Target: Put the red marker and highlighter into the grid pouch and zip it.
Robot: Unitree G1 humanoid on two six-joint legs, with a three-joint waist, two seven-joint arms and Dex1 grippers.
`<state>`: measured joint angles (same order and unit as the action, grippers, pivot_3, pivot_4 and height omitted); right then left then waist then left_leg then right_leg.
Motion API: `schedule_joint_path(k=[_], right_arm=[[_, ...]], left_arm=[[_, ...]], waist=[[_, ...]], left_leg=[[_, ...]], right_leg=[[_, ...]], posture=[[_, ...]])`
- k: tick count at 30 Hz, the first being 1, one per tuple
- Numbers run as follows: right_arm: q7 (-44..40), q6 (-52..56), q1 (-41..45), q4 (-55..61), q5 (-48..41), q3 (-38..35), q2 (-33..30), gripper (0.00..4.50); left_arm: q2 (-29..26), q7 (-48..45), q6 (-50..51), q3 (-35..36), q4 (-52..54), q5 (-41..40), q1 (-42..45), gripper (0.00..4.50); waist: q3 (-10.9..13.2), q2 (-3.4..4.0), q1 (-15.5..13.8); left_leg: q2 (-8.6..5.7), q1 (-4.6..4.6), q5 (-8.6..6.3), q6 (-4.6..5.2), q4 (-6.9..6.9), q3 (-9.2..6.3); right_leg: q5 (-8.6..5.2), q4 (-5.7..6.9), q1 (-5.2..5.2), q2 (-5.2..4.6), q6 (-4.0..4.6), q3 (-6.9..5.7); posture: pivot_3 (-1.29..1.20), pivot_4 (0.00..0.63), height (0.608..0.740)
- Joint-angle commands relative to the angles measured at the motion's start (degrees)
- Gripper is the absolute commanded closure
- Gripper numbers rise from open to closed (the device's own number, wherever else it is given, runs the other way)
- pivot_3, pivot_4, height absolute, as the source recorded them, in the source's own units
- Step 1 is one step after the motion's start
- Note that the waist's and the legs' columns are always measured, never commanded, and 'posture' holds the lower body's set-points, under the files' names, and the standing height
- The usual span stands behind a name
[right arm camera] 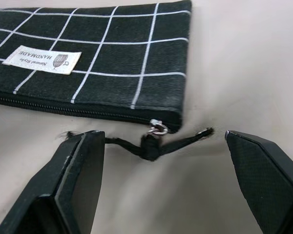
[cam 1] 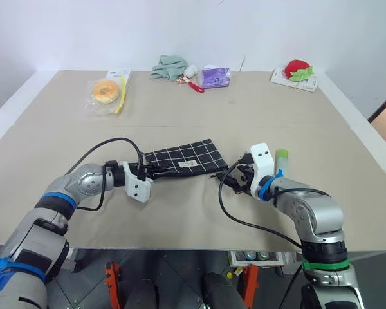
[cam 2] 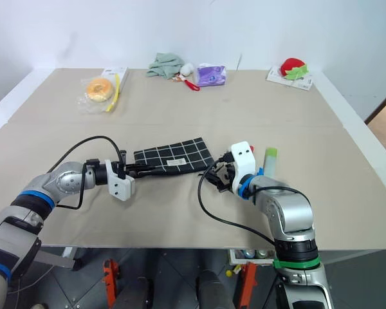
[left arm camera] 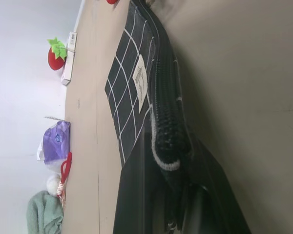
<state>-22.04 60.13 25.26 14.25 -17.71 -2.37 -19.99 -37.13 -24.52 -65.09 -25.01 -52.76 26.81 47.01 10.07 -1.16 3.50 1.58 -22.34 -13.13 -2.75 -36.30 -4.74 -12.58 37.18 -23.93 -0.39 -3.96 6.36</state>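
Observation:
The grid pouch (cam 1: pixel 183 157) lies flat in the middle of the table, label up, with its zipper run shut to the right end. My left gripper (cam 1: pixel 147 171) is shut on the pouch's left end. My right gripper (right arm camera: pixel 161 141) is open just off the pouch's right end. The black pull cord (right arm camera: pixel 151 146) lies loose between its fingers, one end running behind a fingertip. The highlighter (cam 1: pixel 281 156) lies on the table just beyond my right wrist. A bit of red, probably the red marker's cap (cam 2: pixel 249 149), peeks out behind the right wrist; the rest is hidden.
Along the far edge sit a bagged doughnut (cam 1: pixel 105 91), a green cloth (cam 1: pixel 169 66), a red-handled tool (cam 1: pixel 195 85), a purple packet (cam 1: pixel 215 76) and a strawberry toy on a white box (cam 1: pixel 298 69). The table's front edge runs close below both arms.

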Motion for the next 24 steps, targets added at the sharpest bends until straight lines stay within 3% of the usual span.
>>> schedule_joint_path(k=[1,4,9,11,15,24], right_arm=[[1.3,-0.8,1.3,-0.3,0.3,0.5,0.9,0.25],[2.0,-1.0,1.3,-1.1,1.2,1.5,0.5,1.15],[2.1,-2.0,1.0,-1.5,1.4,1.6,0.4,3.79],[2.0,-2.1,0.9,-1.6,1.3,1.9,0.1,4.44],[-0.4,-1.2,0.4,0.4,-0.1,3.3,-0.9,4.44],[-4.3,-0.7,0.8,5.9,-6.2,6.2,3.4,4.44]], left_arm=[[0.6,-1.9,0.5,-0.6,0.9,-0.3,-1.6,4.5],[0.7,-2.3,0.9,-0.3,1.4,-0.4,-1.8,4.5],[0.8,-3.0,1.5,0.3,2.2,-0.8,-2.2,4.5],[1.0,-3.2,1.7,0.4,2.4,-0.8,-2.3,4.5],[1.4,-3.1,2.4,0.9,2.7,-1.3,-2.4,4.5],[4.2,-6.3,5.8,3.1,5.2,-6.9,-3.8,4.5]], waist=[[0.0,0.0,0.0],[0.0,0.0,0.0],[0.0,0.0,0.1],[0.0,0.0,0.1],[0.0,0.0,0.1],[0.0,0.0,0.1]], left_leg=[[0.0,0.0,0.0,0.0,0.0,0.0],[0.0,0.0,0.0,0.0,0.0,0.0],[0.0,0.01,0.0,0.0,0.0,-0.01],[0.0,0.01,0.0,0.01,0.0,0.0],[0.0,0.0,0.0,0.01,0.0,-0.01],[0.0,-0.01,-0.01,0.02,0.0,-0.03]], right_leg=[[0.0,0.0,0.0,0.0,0.0,0.0],[0.0,0.0,-0.01,0.0,0.01,0.0],[0.0,0.0,-0.01,0.01,0.01,0.0],[0.0,0.0,0.0,0.01,0.0,0.0],[0.0,-0.01,0.0,0.0,0.0,0.0],[-0.01,0.0,0.0,0.0,0.0,-0.01]], posture=[[0.0,0.15,0.739],[0.0,0.15,0.739],[0.0,0.15,0.739],[0.0,0.15,0.739],[0.0,0.15,0.739],[0.0,0.15,0.739]])
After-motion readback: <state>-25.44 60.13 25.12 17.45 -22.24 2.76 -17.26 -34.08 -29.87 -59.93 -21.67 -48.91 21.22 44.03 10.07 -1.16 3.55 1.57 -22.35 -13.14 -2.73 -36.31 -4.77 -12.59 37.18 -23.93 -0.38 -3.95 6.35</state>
